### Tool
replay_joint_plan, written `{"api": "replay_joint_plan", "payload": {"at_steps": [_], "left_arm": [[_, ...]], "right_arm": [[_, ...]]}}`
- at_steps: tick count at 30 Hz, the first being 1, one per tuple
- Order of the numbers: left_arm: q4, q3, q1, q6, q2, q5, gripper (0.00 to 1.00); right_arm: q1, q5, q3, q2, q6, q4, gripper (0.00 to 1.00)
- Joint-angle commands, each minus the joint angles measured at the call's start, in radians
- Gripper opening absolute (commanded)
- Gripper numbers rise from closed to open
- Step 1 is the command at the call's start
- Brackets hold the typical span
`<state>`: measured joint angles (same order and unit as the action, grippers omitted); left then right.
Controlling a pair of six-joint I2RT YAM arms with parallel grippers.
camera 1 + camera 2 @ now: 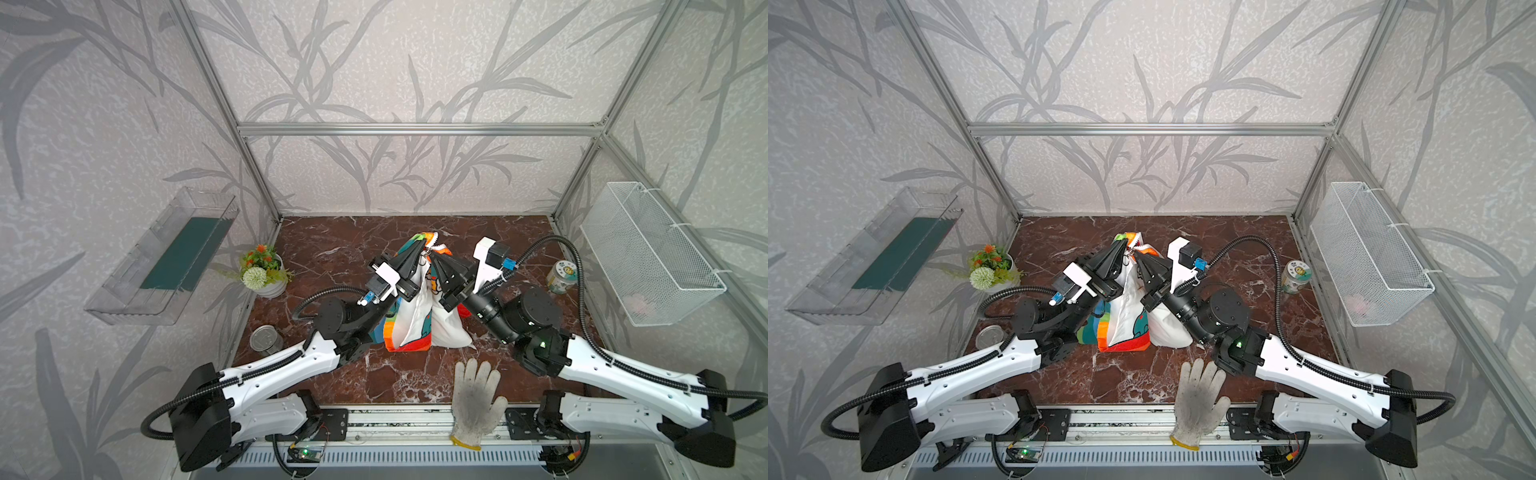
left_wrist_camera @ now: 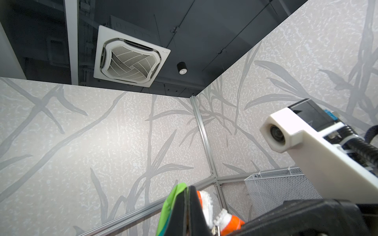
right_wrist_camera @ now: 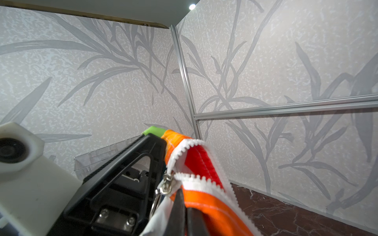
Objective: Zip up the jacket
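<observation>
Over the middle of the dark red marble table (image 1: 332,374) we hold up the small rainbow-striped child's jacket (image 1: 409,324), and its lower edge seems to rest on the stone. The black left gripper (image 1: 422,243) reaches in from 8 o'clock and is clamped on the green-and-orange top edge. The black right gripper (image 1: 433,255) comes from 4 o'clock and is pinched shut on orange cloth just beside the slider.

To do this step well, we judge that we should draw both tapes taut and parallel, then take the pull itself rather than cloth.

The jacket hangs limp, with white cartoon panels, a red bottom edge and colour bands at 9 o'clock. The white zipper teeth (image 3: 196,143) splay apart above the small metal slider (image 3: 166,183) and its ring pull (image 3: 153,204).
</observation>
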<state>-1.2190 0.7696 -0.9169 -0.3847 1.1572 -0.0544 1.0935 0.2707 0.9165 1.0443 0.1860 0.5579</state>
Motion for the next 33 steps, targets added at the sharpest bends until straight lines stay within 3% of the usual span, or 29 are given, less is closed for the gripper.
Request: {"api": "replay_joint_plan", "payload": {"at_steps": [1, 13, 19, 33], "left_arm": [[-0.013, 0.017, -0.007, -0.058, -0.021, -0.011, 0.00], [0.015, 0.012, -0.007, -0.128, -0.034, -0.012, 0.00], [0.033, 0.032, -0.007, -0.160, -0.029, -0.052, 0.00], [0.012, 0.025, -0.010, -0.179, -0.022, -0.061, 0.00]], "right_arm": [[0.009, 0.022, 0.011, -0.035, 0.012, 0.046, 0.00], [0.015, 0.025, 0.025, -0.055, 0.056, 0.000, 0.00], [0.018, 0.045, 0.040, -0.061, 0.150, -0.082, 0.00], [0.046, 0.060, 0.022, -0.076, 0.174, 0.000, 0.00]]}}
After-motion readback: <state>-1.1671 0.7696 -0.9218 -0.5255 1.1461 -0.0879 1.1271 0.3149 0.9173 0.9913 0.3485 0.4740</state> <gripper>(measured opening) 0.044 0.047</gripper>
